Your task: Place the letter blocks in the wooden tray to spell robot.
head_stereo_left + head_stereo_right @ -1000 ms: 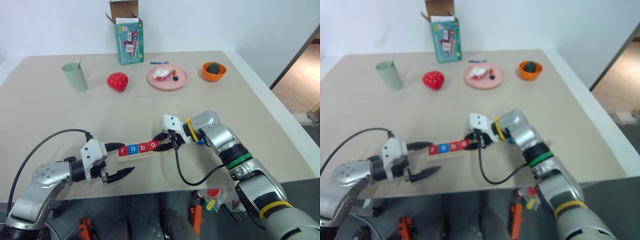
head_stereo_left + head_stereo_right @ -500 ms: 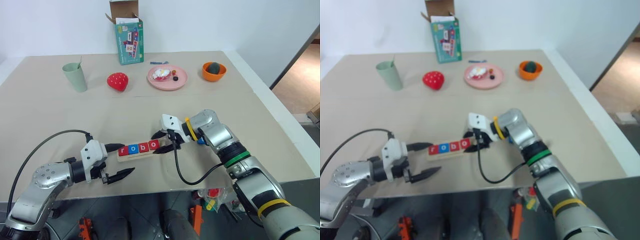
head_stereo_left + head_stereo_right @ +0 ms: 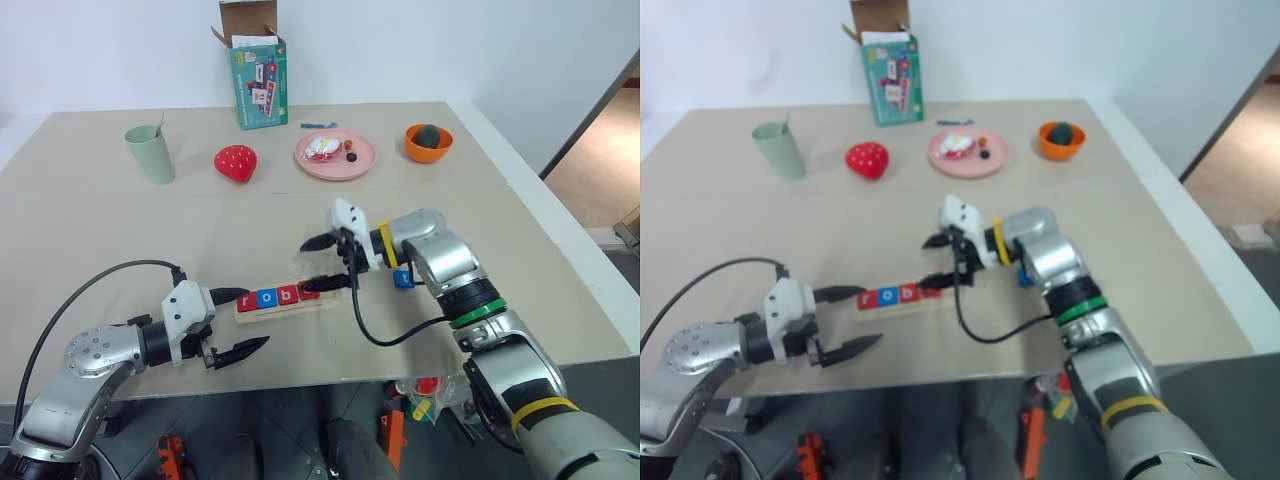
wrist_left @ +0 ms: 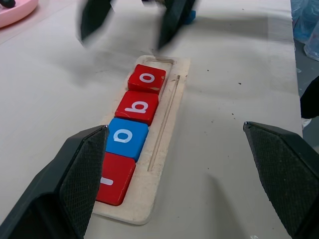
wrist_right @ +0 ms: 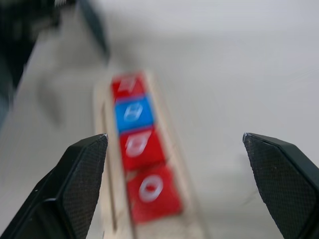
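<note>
The wooden tray (image 3: 283,305) lies near the table's front edge. Four letter blocks sit in it in a row: red r (image 4: 113,178), blue o (image 4: 127,137), red b (image 4: 138,106) and red o (image 4: 148,78). My right gripper (image 3: 322,264) hovers open just above the tray's right end, with nothing between its fingers. A small blue block (image 3: 402,280) lies on the table beside my right wrist; its letter is hidden. My left gripper (image 3: 238,322) rests open at the tray's left end, one finger on either side of it.
Along the far side stand a green cup (image 3: 150,153), a red strawberry toy (image 3: 235,163), a pink plate (image 3: 335,160) with small items, an orange bowl (image 3: 428,142) and a teal box (image 3: 260,80). The table's front edge runs close in front of the tray.
My right gripper has opened, leaving the last red o in the tray, and has risen above the tray's right end. The left gripper has stayed still.
</note>
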